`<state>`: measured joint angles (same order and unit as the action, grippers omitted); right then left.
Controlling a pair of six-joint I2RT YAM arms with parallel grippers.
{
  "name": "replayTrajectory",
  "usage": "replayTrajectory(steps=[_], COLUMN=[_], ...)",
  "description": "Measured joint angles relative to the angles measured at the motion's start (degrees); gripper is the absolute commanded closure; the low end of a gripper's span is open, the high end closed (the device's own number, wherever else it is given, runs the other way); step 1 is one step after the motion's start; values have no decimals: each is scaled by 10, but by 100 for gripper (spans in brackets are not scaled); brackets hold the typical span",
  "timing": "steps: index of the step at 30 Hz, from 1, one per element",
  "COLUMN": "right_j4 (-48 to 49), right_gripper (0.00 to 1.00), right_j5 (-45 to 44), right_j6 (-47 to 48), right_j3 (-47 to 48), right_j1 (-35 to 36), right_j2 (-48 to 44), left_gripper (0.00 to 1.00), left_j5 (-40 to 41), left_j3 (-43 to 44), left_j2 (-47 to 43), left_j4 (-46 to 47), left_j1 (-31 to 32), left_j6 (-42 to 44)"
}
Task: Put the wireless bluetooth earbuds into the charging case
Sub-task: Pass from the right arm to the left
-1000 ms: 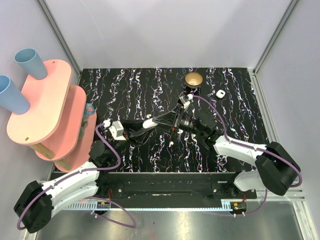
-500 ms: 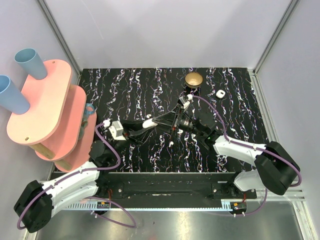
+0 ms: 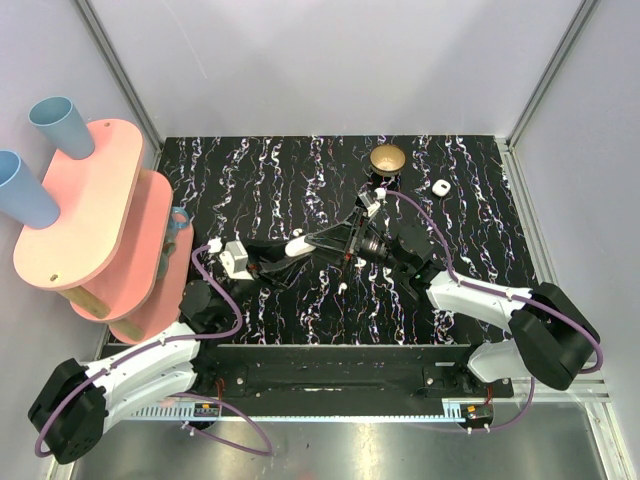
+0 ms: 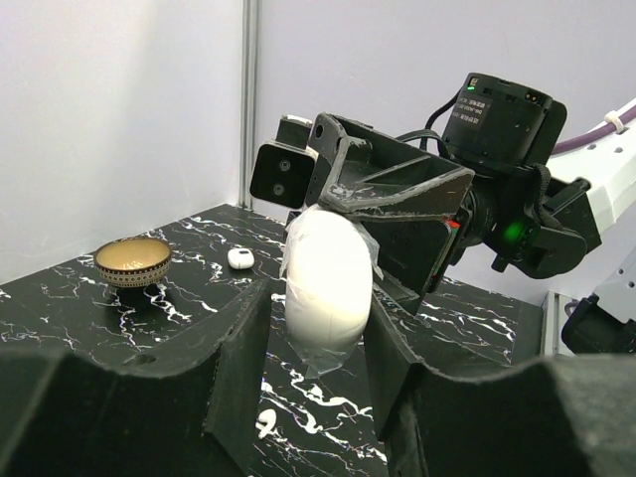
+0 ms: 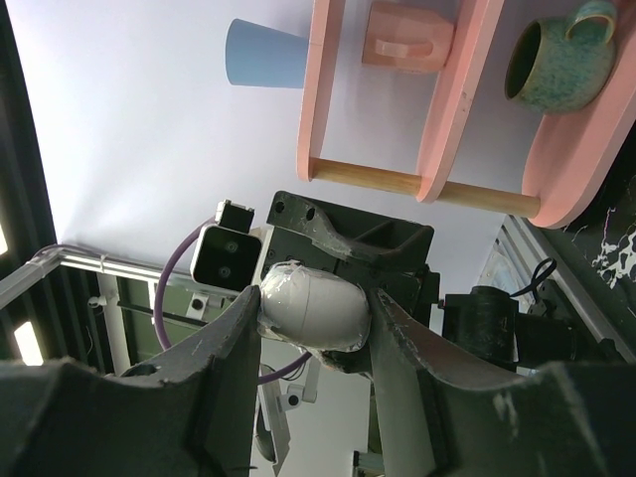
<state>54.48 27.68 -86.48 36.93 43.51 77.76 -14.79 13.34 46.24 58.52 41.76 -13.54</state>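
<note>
The charging case (image 4: 327, 270), a white rounded shell with clear film wrapped around it, is held in the air over the middle of the black marbled tabletop (image 3: 250, 175), caught between the two arms where they meet tip to tip. The right gripper (image 5: 316, 306) is clamped on it, both fingers pressing the case's sides. The left gripper (image 4: 318, 303) is set narrowly around the same case. One finger touches it and a thin gap shows at the other, so whether it is gripping cannot be determined. One earbud (image 3: 343, 285) lies loose on the tabletop just nearer than the grippers. A second white bud (image 3: 439, 186) lies just behind the grippers, and a small white box lies well apart toward the far right, beside the gold dish (image 3: 387, 158). A pink shelf (image 3: 90, 205) carrying blue cups (image 3: 52, 125) stands at the left edge.
</note>
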Motion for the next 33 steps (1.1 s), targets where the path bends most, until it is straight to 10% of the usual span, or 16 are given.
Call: replayTrajectory(steps=[15, 22, 33], right_j4=[2, 2, 1], right_gripper=[99, 97, 29], right_j5=[0, 0, 0], right_j6=[-4, -5, 9], right_j3=[-3, -3, -6], right_j1=[0, 0, 0], right_j2=[1, 1, -1], left_gripper=[59, 85, 100], left_j5=[0, 0, 0], left_j3=[0, 0, 0], left_j2=[0, 0, -1], left_j4=[16, 16, 10], left_j1=[2, 2, 3], left_j6=[0, 1, 2])
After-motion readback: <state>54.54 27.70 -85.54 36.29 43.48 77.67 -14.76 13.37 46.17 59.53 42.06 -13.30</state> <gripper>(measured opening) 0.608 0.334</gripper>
